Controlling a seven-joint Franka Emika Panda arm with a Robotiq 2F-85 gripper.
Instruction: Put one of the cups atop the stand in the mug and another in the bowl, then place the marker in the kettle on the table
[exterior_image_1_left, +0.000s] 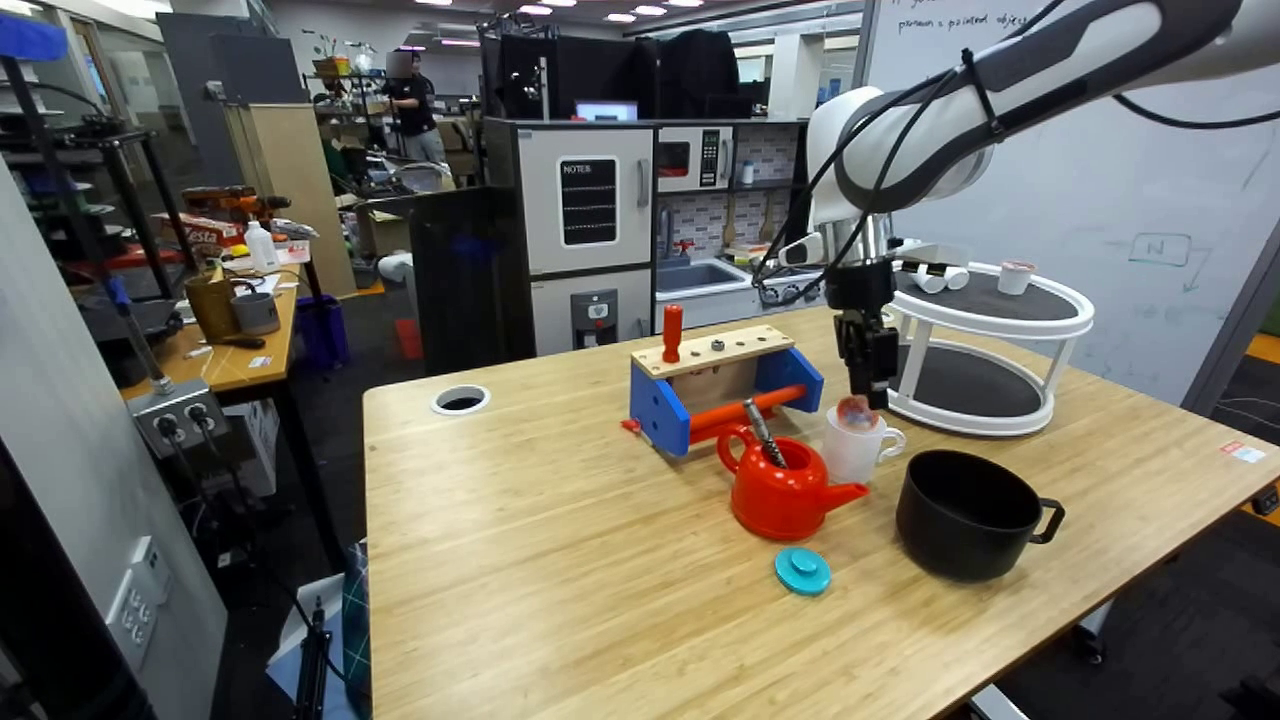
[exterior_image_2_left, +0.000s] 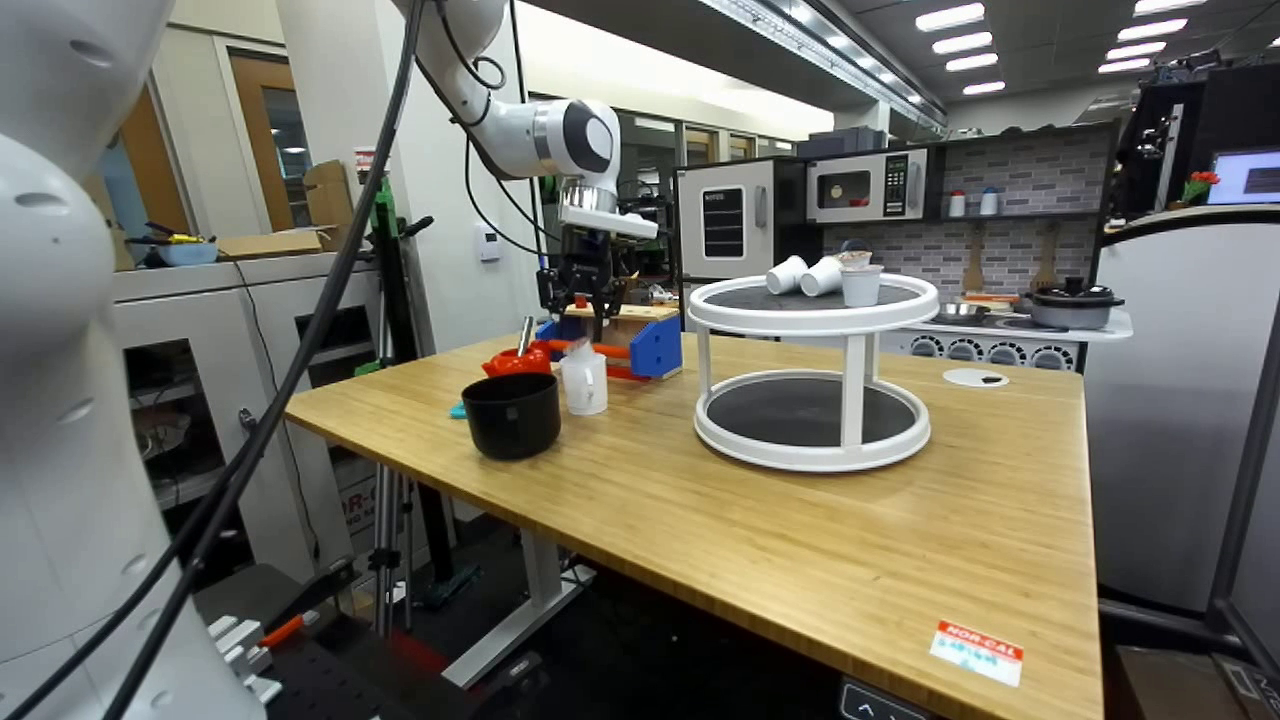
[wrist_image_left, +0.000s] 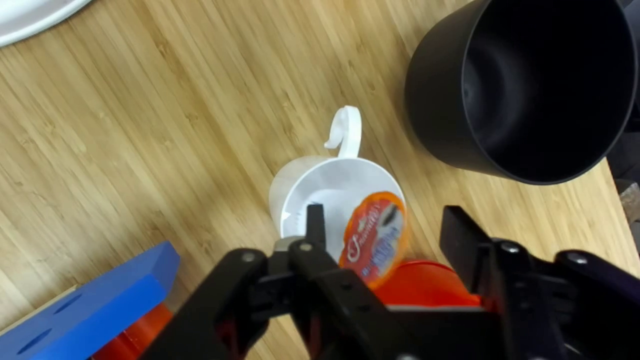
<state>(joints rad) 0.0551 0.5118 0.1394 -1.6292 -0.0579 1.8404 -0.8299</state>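
- The jaws stand spread just over the mug (exterior_image_1_left: 848, 452), with fingertips (wrist_image_left: 316, 225) to either side of a foil-lidded cup (wrist_image_left: 374, 239); the wrist view shows no pinch on it.
- That cup sits tilted in the mug's mouth, its lid poking past the rim; how deep it reaches is hidden.
- Step in hand, as I judge it: letting the first cup go into the mug, all but done.
- Next calls for a straight lift, so that neither finger snags the leaning lid or tips the mug.
- Then another cup has to go to the bowl (wrist_image_left: 437, 110), where none shows. The stand (exterior_image_2_left: 790, 323) carries two cups (exterior_image_2_left: 822, 278) on their sides and an upright cup (exterior_image_2_left: 861, 288), which looks the easier pick.
- What I take to be the marker (exterior_image_1_left: 765, 432) leans out of the kettle (exterior_image_1_left: 780, 502), so that part seems finished.
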